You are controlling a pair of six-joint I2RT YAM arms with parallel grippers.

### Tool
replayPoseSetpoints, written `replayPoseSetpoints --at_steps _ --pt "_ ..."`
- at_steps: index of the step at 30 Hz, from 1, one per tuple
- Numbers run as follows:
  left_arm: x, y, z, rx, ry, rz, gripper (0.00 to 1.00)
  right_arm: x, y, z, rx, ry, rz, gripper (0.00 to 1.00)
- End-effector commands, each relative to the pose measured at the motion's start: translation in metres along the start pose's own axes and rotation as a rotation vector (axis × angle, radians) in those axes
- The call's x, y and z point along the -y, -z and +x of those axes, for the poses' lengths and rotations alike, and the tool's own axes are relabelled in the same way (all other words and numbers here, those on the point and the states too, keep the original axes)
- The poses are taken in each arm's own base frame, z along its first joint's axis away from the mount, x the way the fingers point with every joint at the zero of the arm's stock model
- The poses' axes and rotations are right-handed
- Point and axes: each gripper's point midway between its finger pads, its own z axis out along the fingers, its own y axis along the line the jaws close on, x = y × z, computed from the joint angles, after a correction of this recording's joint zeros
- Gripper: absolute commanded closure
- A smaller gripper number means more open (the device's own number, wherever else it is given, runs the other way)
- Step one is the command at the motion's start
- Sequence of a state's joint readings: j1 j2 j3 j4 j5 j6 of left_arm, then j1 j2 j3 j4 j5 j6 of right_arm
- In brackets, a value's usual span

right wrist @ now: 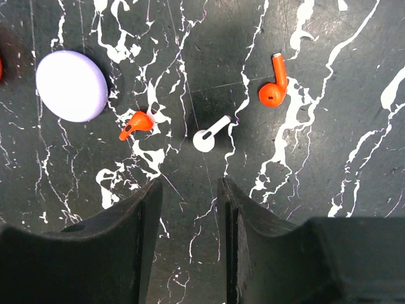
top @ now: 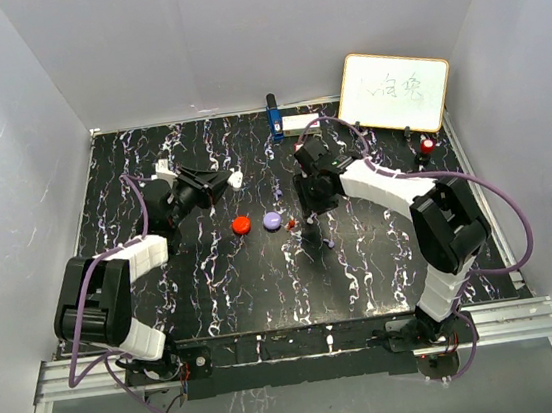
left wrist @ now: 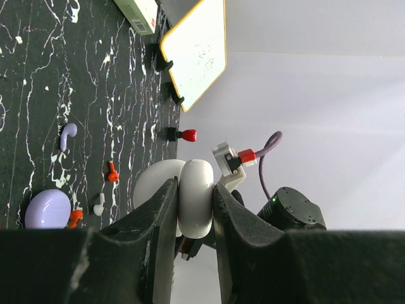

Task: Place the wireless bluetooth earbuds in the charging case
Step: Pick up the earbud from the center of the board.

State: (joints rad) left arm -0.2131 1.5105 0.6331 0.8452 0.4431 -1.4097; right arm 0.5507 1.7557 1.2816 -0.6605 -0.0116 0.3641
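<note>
My left gripper (left wrist: 193,190) is shut on a white rounded charging case (left wrist: 195,196), held off the table at the back left (top: 237,180). The earbuds lie loose on the black marbled table. In the right wrist view they are a white earbud (right wrist: 209,134) between two orange earbuds (right wrist: 138,123) (right wrist: 274,88). A purple earbud (left wrist: 67,134) lies farther off. My right gripper (right wrist: 188,187) hangs just above the table, short of the white earbud. Its jaws are apart with nothing between them.
A round purple puck (right wrist: 71,86) (top: 272,221) sits beside the earbuds, and a red puck (top: 241,225) to its left. A whiteboard (top: 395,90), a red-capped object (top: 428,145), a white box (top: 301,122) and a blue item (top: 273,119) stand along the back edge.
</note>
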Motion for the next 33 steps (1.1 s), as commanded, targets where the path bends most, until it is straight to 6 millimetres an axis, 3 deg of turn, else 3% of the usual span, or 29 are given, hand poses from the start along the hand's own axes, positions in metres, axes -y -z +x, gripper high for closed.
replayPoseSetpoints --at_steps 1,33 --pt "0.025 0.008 0.001 0.008 -0.028 0.072 1.0 0.0 0.006 -0.009 0.068 0.021 0.024 0.64" --pt "0.02 0.013 0.005 -0.001 -0.028 0.058 1.0 0.0 -0.031 -0.003 0.132 -0.05 0.003 0.66"
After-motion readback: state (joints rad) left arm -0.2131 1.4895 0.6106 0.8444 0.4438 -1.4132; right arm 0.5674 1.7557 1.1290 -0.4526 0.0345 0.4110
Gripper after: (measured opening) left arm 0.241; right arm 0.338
